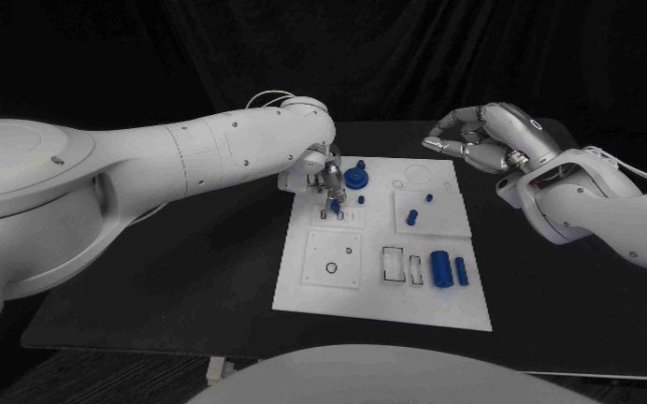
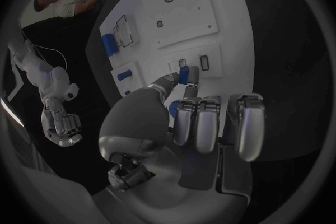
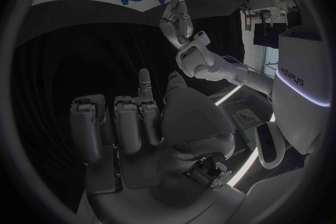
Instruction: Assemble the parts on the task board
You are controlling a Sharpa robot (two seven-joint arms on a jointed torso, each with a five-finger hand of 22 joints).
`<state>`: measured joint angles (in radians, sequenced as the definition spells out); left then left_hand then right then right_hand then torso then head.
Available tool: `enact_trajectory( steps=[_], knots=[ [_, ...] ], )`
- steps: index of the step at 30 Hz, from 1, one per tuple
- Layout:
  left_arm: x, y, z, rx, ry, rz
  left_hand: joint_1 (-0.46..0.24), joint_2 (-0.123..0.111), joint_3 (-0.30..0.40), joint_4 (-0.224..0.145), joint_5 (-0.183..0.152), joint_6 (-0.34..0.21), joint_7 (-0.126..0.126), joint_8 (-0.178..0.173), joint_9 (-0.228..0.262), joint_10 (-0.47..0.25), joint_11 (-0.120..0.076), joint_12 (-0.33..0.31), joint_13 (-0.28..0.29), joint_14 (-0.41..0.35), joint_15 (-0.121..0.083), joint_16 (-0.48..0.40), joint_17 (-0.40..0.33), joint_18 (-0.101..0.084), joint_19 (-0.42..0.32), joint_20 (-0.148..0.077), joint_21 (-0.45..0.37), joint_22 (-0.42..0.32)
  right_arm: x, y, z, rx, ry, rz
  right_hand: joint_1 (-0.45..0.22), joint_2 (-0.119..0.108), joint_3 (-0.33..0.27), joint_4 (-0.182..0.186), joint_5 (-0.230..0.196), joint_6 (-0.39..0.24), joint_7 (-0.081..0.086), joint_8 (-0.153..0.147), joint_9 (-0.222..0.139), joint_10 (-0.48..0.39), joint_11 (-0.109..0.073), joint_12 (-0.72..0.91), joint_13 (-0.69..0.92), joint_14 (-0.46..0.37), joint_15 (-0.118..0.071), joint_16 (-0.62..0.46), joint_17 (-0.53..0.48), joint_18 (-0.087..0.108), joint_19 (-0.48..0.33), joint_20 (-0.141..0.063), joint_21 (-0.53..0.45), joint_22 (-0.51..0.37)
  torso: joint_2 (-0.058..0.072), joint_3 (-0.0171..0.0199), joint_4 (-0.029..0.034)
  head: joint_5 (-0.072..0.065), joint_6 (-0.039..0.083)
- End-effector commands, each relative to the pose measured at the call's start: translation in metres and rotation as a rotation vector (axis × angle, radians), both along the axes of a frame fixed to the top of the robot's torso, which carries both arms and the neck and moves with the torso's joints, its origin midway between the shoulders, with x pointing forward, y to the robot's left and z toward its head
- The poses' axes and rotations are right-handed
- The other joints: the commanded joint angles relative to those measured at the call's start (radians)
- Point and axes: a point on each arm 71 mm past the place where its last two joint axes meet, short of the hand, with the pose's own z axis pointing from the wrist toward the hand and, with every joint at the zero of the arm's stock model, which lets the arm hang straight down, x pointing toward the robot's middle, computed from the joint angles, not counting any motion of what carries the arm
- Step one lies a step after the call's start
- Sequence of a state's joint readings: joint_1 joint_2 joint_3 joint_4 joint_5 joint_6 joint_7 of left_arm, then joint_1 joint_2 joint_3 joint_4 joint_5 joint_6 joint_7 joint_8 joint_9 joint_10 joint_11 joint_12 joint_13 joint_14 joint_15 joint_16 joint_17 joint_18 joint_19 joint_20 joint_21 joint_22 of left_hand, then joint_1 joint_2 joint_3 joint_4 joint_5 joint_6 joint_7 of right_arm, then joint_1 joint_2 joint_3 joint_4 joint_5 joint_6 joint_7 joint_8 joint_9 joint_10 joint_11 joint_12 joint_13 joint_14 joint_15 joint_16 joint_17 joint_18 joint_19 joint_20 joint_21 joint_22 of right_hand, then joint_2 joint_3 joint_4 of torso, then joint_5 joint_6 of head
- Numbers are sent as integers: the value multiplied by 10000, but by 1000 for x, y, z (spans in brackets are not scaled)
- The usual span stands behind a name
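The white task board (image 1: pixel 384 296) lies in the middle of the black table. My left hand (image 1: pixel 323 178) hovers over its far left part and pinches a small blue part (image 1: pixel 335 204) between thumb and a finger, the tip close to the board. In the left wrist view the same blue part (image 2: pixel 185 74) sits at the fingertips (image 2: pixel 190 87) beside two small slots (image 2: pixel 204 61). A blue round knob (image 1: pixel 356 178) stands just right of that hand. My right hand (image 1: pixel 485 137) hangs raised beyond the board's far right corner, fingers curled in, holding nothing.
Two blue cylinders (image 1: pixel 439 266) (image 1: pixel 461 271) lie on the board's near right side beside a rectangular recess (image 1: pixel 393 265). Small blue pegs (image 1: pixel 412 218) (image 1: pixel 429 198) stand in the middle right. Two dark rings (image 1: pixel 332 267) (image 1: pixel 351 252) sit on the near left plate.
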<state>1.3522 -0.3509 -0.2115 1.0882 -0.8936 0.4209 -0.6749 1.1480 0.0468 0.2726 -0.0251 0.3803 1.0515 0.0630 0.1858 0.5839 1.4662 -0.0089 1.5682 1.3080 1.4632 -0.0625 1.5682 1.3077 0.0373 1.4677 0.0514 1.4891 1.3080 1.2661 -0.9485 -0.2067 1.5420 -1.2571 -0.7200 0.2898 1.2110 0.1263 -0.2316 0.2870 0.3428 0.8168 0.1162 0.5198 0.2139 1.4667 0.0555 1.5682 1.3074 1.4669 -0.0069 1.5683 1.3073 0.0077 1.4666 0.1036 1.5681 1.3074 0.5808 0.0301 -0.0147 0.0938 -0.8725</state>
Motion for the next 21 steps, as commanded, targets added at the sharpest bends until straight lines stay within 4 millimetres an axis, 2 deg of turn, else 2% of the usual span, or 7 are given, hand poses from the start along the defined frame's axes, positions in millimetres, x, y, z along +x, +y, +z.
enact_trajectory(
  steps=[1,6,11,17,21],
  knots=[
    [0,-1,0,-86,-54,84,-123,15,455,-357,-39,35,-51,-41,21,1046,-82,26,2628,1076,-59,26,2631,-33,201,-71,-60,1412,1,0,-2,-26,156,-144,48,49,-70,-16,-37,82,-1,20,-11,1041,-75,26,2634,1039,-39,25,2635,-77,1042,-30,27,2634,-27,0,9,23,-2],
    [0,0,-1,-57,-48,111,-183,18,482,-327,-48,59,-61,-37,35,1046,-89,26,2628,1076,-64,26,2631,-34,208,-75,-57,1420,1,0,-3,-24,164,-139,66,50,-69,-23,-30,81,-2,19,-12,1041,-77,26,2634,1039,-40,25,2635,-77,1042,-31,27,2634,-26,-15,-13,45,-2],
    [0,3,-1,-42,-101,239,-313,26,533,-254,-56,107,-77,-35,57,1046,-108,26,2628,1076,-82,26,2631,-37,223,-88,-53,1433,1,1,-4,-20,172,-143,127,49,-65,-43,-10,82,-6,14,-17,1041,-80,26,2634,1039,-45,25,2635,-77,1042,-35,27,2634,1,-8,-8,69,-2],
    [-2,7,-6,-108,-211,500,-393,55,589,-198,-39,118,-85,-50,64,1046,-117,26,2628,1076,-94,26,2631,-35,225,-99,-60,1430,0,0,-5,-18,202,-201,163,45,-65,-53,0,81,-7,10,-20,1041,-82,26,2634,1039,-47,25,2635,-76,1039,-37,23,2632,-1,7,-37,206,-2],
    [-5,9,-14,-178,-186,650,-424,75,628,-173,-28,110,-85,-66,65,1046,-119,26,2628,1076,-98,26,2631,-34,223,-104,-67,1424,0,0,-6,-4,199,-220,182,42,-65,-58,5,77,-7,7,-23,1041,-82,26,2634,1039,-48,25,2635,-71,1029,-38,11,2626,-8,11,-35,266,-2]
  ],
)
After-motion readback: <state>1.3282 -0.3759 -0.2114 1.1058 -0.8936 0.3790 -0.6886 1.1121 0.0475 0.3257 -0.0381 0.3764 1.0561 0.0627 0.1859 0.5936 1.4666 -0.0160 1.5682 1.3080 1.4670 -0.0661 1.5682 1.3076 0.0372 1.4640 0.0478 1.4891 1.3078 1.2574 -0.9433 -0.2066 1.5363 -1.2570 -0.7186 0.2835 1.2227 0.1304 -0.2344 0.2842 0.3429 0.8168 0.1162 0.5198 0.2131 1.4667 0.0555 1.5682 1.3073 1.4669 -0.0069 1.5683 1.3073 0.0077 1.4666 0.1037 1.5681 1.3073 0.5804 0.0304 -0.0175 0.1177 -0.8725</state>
